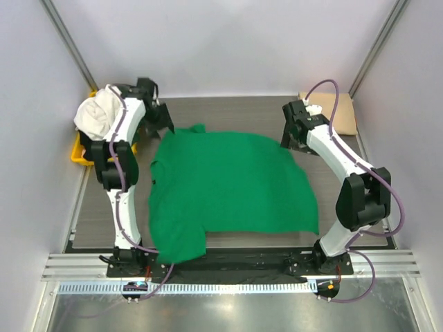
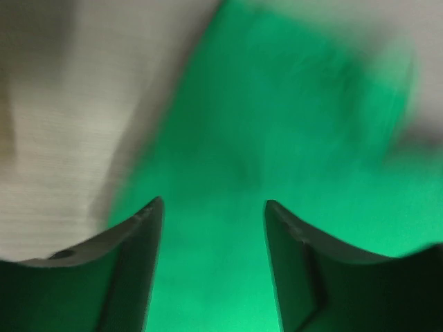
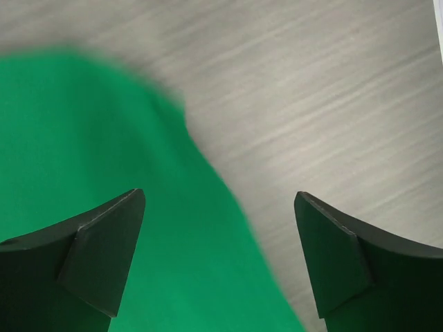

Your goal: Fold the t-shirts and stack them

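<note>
The bright green t-shirt (image 1: 228,187) lies spread out. The left gripper (image 2: 213,203) hovers at its 10 o'clock and the right gripper (image 3: 219,194) at 2 o'clock — both released, empty.

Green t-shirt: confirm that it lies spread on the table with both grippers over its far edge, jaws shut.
One thing is wrong: the jaws are open, not shut. Each wrist view shows its fingers apart with nothing between them. The rest holds: the green t-shirt lies spread on the table, with the left gripper and the right gripper over its far edge.
</note>
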### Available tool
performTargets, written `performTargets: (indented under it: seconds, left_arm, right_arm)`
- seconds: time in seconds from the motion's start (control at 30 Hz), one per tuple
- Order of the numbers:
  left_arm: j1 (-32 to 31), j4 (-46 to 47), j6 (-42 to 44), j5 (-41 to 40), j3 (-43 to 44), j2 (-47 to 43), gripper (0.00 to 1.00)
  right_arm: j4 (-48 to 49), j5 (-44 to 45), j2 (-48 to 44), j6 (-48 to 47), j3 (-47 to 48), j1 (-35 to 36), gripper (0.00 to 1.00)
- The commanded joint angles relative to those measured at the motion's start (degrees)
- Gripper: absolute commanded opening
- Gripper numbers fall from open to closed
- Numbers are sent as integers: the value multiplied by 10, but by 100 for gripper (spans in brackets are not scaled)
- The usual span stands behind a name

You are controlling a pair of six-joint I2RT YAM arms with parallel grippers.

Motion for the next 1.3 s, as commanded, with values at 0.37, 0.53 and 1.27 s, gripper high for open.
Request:
performTargets:
  seconds: [0.37,0.53,1.27]
  left_arm:
    - [-8,91,3,-61,-278,-194,69]
    - [-33,133,-47,-97,-438,-319,66]
    - [-276,239,-304,-86,-893,-615,67]
  right_arm:
    - [165,-155,-97,-3,-121,-1,98]
    - [197,-205,-97,8,-184,-4,99]
    - [296,-376,-206,58,-392,-222,100]
